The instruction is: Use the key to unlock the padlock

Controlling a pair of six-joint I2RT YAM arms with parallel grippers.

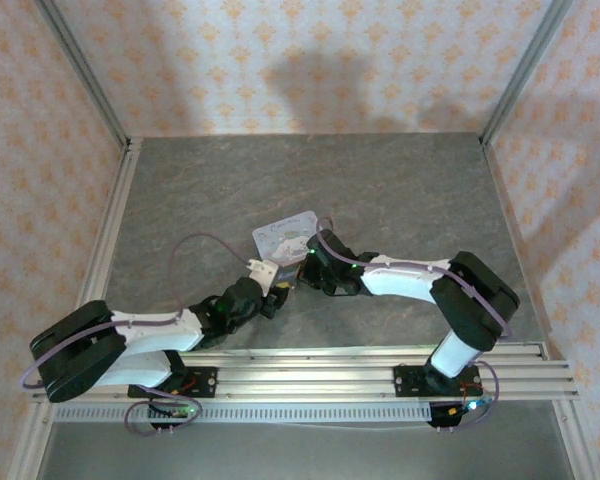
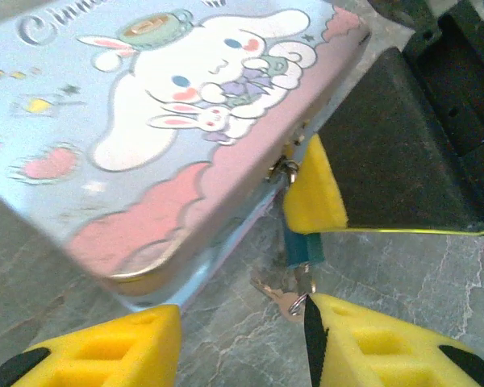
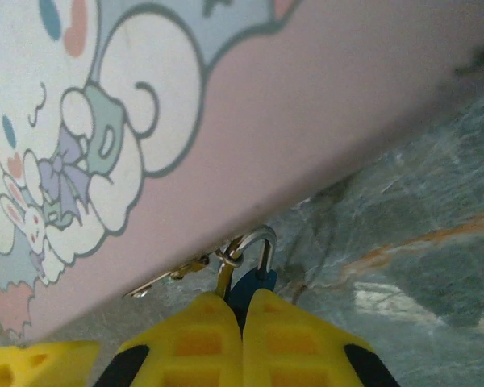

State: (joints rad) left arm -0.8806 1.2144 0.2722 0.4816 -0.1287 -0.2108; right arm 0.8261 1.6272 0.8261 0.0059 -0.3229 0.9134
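Right gripper (image 3: 242, 314) clamps the tiny teal-blue padlock (image 2: 302, 250); left gripper (image 2: 242, 318) half-open, empty, by the thin pale pinkish key (image 2: 284, 297). We should pinch its head squarely, twist gently.

On my left wrist feed the padlock (image 2: 302, 248) is a tiny dark teal block hanging at the front edge of the pastel tin (image 2: 145, 121). Its silver shackle is hooked through the tin's clasp, and on the right wrist feed its body sits pinched between the yellow fingertips of the right gripper (image 3: 242, 305). The key (image 2: 284, 300), small, pale and pinkish, hangs just below the padlock's lower end above the grey worktop (image 2: 403, 274); I can't tell whether its blade is in the keyhole.
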